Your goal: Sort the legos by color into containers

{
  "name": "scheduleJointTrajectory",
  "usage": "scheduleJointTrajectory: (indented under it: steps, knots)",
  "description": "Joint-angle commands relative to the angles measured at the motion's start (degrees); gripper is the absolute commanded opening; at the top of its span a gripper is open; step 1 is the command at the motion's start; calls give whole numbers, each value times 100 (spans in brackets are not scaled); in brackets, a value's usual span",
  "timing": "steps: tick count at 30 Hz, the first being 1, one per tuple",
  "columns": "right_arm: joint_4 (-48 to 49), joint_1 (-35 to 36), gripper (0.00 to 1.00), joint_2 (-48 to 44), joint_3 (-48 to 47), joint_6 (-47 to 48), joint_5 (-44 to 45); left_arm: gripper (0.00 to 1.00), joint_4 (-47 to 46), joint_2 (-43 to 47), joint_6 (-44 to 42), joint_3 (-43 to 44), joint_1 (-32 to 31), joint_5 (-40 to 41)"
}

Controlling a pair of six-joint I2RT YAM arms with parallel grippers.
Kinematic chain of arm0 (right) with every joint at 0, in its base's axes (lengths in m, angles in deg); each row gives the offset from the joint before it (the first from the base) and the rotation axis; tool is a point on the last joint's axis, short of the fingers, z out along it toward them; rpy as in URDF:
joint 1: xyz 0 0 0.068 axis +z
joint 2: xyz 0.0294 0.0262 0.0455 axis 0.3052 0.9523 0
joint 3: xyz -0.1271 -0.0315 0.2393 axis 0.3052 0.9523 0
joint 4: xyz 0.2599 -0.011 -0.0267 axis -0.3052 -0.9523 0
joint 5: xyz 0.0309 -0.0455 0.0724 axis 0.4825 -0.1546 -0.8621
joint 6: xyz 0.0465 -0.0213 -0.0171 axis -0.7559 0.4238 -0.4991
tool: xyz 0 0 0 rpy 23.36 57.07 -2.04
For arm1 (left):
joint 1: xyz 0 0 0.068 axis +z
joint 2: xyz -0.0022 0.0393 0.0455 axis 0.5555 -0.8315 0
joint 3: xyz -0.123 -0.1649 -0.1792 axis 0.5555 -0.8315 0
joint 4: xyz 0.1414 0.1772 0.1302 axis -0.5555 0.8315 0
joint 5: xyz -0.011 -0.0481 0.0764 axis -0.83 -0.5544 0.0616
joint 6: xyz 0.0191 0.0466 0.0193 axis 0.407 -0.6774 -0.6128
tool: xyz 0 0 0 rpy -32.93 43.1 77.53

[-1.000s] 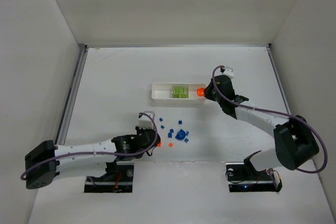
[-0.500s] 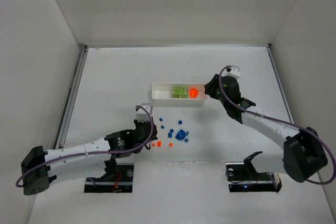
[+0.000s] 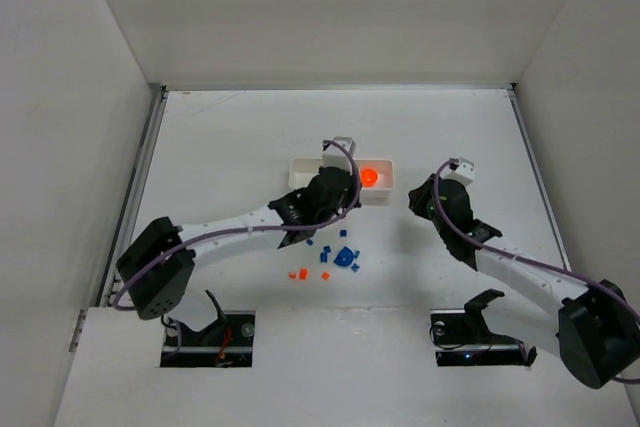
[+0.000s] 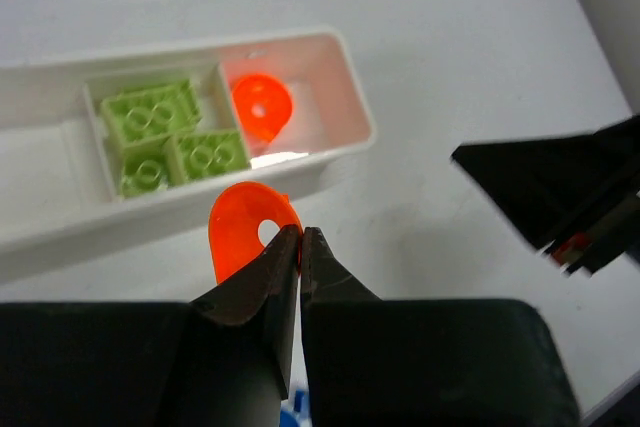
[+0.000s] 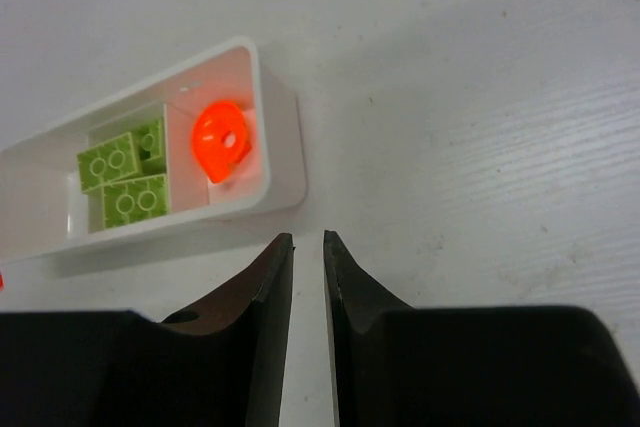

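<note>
Seen from the left wrist camera, the left pincer (image 4: pixel 300 232) is clenched on the edge of a rounded orange lego (image 4: pixel 240 232), held low in the frame, just below the tray's near wall. Straight up the frame lies the white tray (image 4: pixel 352 112), its long axis running left to right. Its right-end compartment, holding another orange lego (image 4: pixel 262 107), is the closest, with green legos (image 4: pixel 165 137) in the compartment to the left. The right pincer (image 5: pixel 307 239), barely parted and grasping nothing, sits off the tray's right end, so the left arm is nearer. Blue legos (image 3: pixel 343 255) lie loose on the surface (image 3: pixel 230 137) below the tray.
</note>
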Motion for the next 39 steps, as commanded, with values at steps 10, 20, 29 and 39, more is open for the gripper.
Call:
scheduleJointTrajectory:
  steps: [10,20,29,39]
  knots:
    - [503,-4,27,-356,209,-85,45,2,-655,-2280,-377,2251,488,-1016]
    - [503,14,28,-339,200,-77,36,31,-619,-2555,-438,2551,523,-963]
    - [503,443,25,-190,7,142,-95,23,-304,-483,-553,621,374,-200]
    - [345,3149,20,575,-511,249,-174,18,2708,2506,1078,-1790,-707,1357]
